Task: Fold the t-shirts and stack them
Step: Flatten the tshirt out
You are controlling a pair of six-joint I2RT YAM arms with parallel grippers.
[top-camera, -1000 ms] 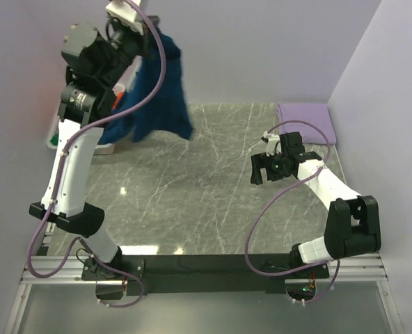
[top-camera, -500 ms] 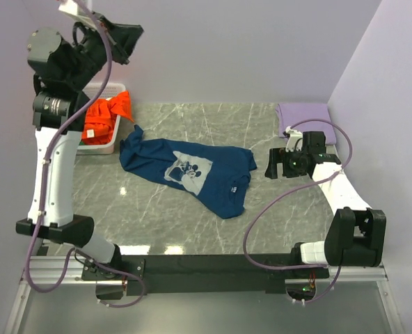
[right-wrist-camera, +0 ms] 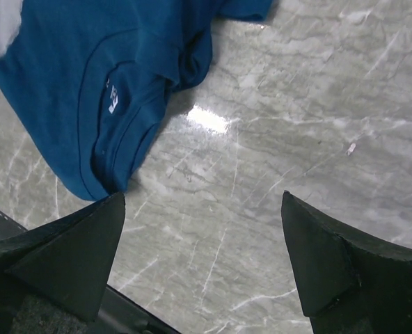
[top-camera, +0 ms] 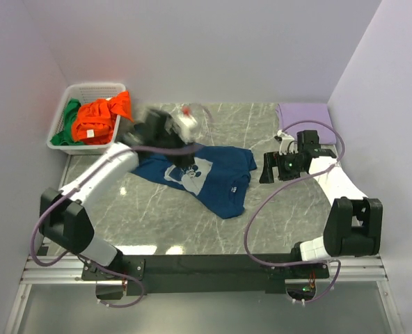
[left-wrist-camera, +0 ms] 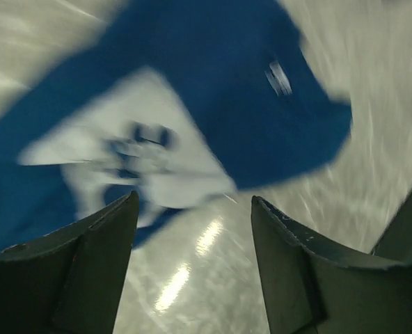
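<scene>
Spreading stage: navy t-shirt laid print-up on the marble table, with neither arm holding it.
You see the left gripper hanging over the white chest print, its fingers wide apart and nothing between them; that view is smeared by motion. The right gripper is likewise spread and empty, poised above bare table just beside the collar. The shirt lies rumpled, with cloth bunched next to the collar, so folding has not begun. The orange t-shirt and green t-shirt lie in the white basket at the far left, and a folded lilac cloth sits at the far right. Your next move probably calls for a pinch on two opposite edges, drawing the cloth flat before the first fold.
</scene>
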